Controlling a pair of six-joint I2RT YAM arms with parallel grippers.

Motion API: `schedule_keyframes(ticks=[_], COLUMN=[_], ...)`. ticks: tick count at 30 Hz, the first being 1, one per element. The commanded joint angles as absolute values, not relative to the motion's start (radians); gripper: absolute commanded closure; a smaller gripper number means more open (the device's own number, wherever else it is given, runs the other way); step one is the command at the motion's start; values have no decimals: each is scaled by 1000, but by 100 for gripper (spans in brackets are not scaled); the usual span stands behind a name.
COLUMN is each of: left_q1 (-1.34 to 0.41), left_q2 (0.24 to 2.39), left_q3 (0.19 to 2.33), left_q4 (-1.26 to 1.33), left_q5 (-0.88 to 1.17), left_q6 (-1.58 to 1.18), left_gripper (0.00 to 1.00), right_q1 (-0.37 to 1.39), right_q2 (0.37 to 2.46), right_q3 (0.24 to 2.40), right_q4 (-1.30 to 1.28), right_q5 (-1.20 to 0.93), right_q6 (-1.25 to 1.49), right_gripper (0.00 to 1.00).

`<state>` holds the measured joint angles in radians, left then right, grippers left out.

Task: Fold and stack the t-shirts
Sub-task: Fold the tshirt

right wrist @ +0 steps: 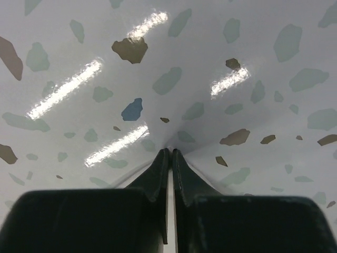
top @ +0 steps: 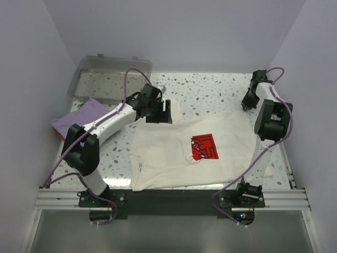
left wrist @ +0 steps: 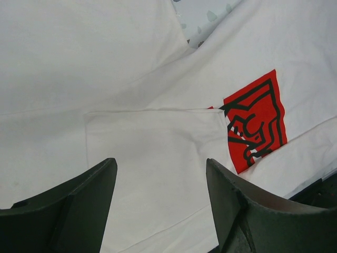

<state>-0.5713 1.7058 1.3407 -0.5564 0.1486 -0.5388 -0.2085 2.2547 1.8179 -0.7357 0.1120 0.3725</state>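
Clear bin (top: 108,64) behind lavender tee (top: 84,117), far L.

Matt cloth shirt (top: 168,158) on glossy speckled table (top: 210,89).

Clear bin (top: 113,79) at far left of counter (top: 210,89). Counter white and shiny, dotted with grey, brown and blue specks, bright light streaks on it. Metal rail (top: 58,199) along near edge. Pale walls (top: 184,31) around.
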Motion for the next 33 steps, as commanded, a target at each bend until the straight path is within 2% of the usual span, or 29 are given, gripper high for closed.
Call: schedule_keyframes(ticks=[1, 10, 22, 33], left_q1=[-563, -563, -519, -419], left_q2=[1712, 1813, 2130, 2292], left_q3=[1385, 1554, 1896, 1974], left_q4=[-531, -538, -505, -364], left_q5=[156, 78, -115, -117], left_q6=[-529, -451, -240, -195], left_gripper=[26, 27, 27, 34], right_q1=[-209, -245, -357, -370], right_q2=[2275, 2234, 2160, 2169], right_q3=[1844, 1821, 1732, 1753], right_q4=[-816, -879, -871, -894], right_q5=[210, 333, 330, 305], right_q6=[357, 344, 327, 331], right_gripper=[100, 100, 100, 100])
